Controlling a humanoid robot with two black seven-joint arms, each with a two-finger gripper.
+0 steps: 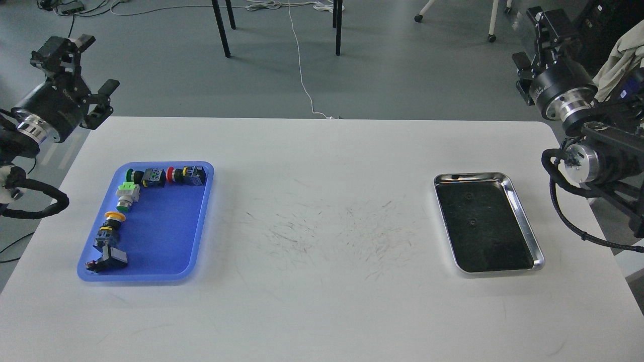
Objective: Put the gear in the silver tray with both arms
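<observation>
Grippers, left (75, 70) and right (541, 37), hung off the table (322, 301) corners holding nothing; their fingers were spread wide. Silver tray (526, 221) sat empty.

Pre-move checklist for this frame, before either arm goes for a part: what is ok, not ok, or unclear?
1. Silver tray free to receive parts: ok, nothing in it.
2. Parts waiting in blue tray: ok, along its far and left sides.
3. Left pincer open, holding nothing: ok, raised off the table's left corner.
4. Right pincer state: ok, open, holding nothing.
5. Table between trays free of objects: ok, only scuff marks.
6. Arms clear of both trays: ok.
</observation>
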